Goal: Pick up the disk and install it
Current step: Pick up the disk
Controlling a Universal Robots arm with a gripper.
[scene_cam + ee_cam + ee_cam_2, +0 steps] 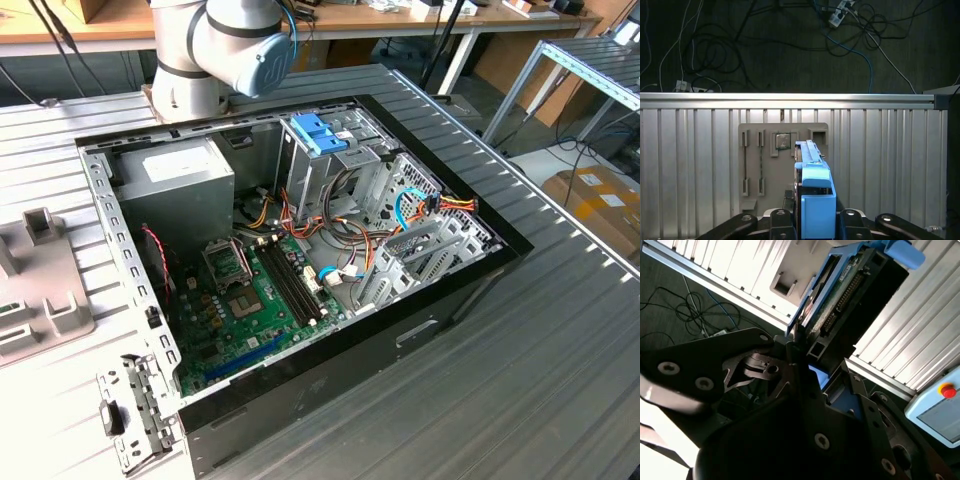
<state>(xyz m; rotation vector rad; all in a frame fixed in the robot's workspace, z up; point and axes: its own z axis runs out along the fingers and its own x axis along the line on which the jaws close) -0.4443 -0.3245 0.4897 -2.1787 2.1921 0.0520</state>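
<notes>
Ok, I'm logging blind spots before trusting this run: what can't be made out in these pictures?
Where the hand grips the disk: first wrist view, cut off by the picture's edge.
The disk's second flat face: turned away in the second wrist view, edge-on in the first.
The arm beyond its lower joints: exterior view, cut off by the top edge.
The drive cage inside: exterior view, hidden by cables and its own walls.

Seen in the second wrist view, the black hand (pixel 810 371) clamps one end of the disk (pixel 850 295) between its fingers (pixel 762 365). The disk's circuit-board side is exposed, with light-blue rails along its edges and the blue end tab (pixel 905 252) at the far end. Behind it are a ribbed metal surface (pixel 920 340), a grey fixture plate (pixel 790 270), cables (pixel 695 315) on a dark floor, and a red button (pixel 947 390).
</notes>
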